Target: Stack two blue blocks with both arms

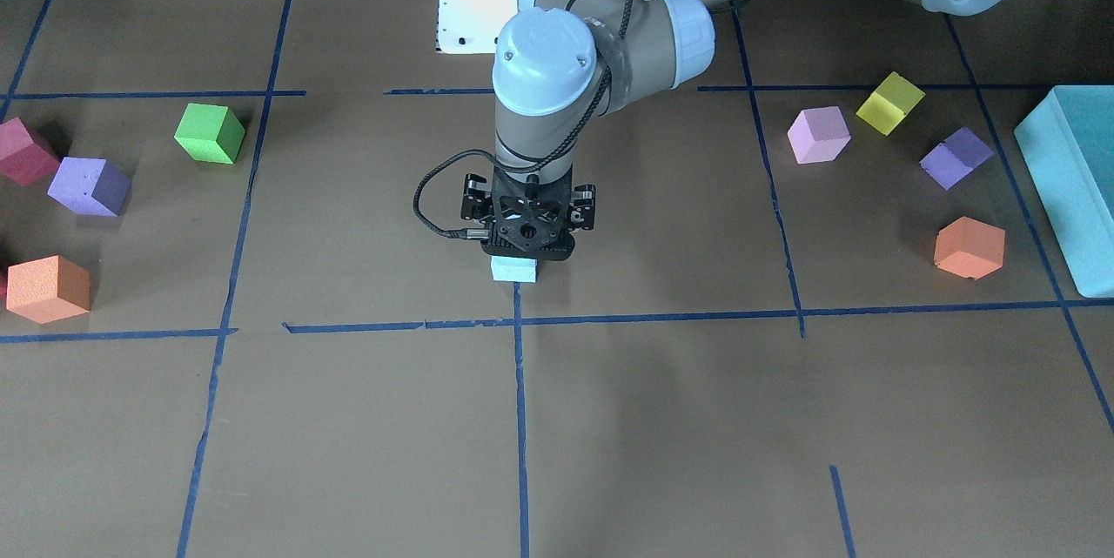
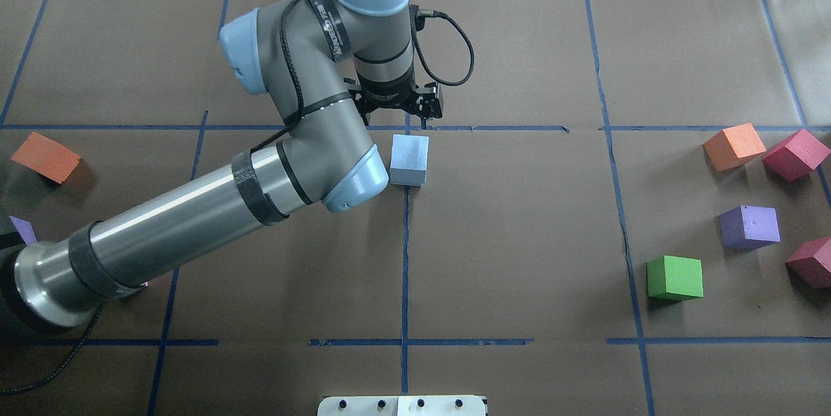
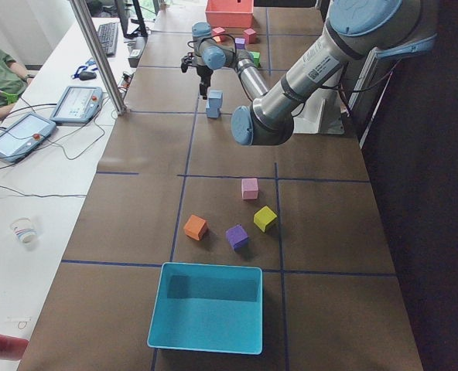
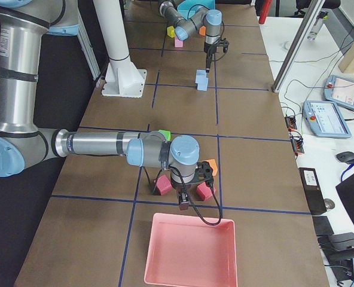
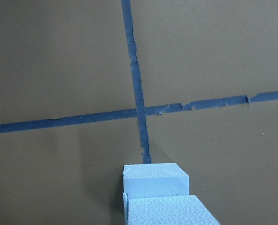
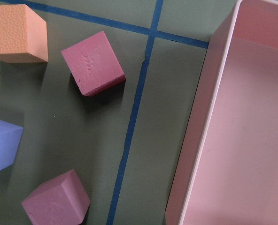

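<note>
Upper blue block (image 3: 214,97) is seated on lower blue block (image 3: 212,113), slightly offset. Stack is located just below left tool (image 2: 397,116). Its jaws are spread, nothing gripped. Right tool (image 4: 183,206) is parked well apart from it; opening cannot be told.

Opposed overhead and front cameras share the blue blocks (image 2: 409,158).

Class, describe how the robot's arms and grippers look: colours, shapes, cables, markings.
The left arm and right arm are silver-grey jointed tubes with light blue joint caps. Black bands ring the left arm; a black cable loops to its black left gripper. The right gripper is black too, also cabled.
</note>
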Action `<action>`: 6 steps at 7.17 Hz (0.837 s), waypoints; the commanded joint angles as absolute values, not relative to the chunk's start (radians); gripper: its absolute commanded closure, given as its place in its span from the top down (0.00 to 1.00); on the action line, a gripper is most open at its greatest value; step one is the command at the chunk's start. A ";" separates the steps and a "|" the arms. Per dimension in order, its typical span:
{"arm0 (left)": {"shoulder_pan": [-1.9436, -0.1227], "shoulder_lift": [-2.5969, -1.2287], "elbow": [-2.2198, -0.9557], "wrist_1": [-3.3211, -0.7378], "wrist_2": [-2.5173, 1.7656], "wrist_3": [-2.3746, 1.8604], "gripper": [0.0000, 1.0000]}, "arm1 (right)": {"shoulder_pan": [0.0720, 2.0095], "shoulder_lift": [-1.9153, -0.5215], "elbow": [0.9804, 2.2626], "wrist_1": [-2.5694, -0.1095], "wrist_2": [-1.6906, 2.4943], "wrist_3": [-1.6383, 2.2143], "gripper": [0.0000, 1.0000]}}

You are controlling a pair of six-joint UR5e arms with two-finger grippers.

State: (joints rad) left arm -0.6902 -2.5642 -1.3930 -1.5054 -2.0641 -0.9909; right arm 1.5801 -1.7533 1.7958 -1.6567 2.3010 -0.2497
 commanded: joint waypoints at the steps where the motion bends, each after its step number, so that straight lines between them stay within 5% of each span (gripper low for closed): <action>1: -0.771 -2.396 -1.634 -1.369 -2.111 -0.842 0.99 | 1.580 -1.753 1.792 -1.657 2.301 -0.249 1.00; 4: -0.992 -1.991 -1.892 -1.365 -2.192 -0.393 0.99 | 1.580 -1.753 1.787 -1.657 2.301 -0.249 1.00; 6: -1.279 -1.767 -1.869 -1.371 -2.336 0.055 1.00 | 1.580 -1.753 1.786 -1.657 2.301 -0.249 1.00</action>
State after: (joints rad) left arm -1.1100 -1.9020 -1.8773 -1.3693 -2.2586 -0.2117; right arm 1.5800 -1.7534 1.7862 -1.6567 2.3010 -0.2485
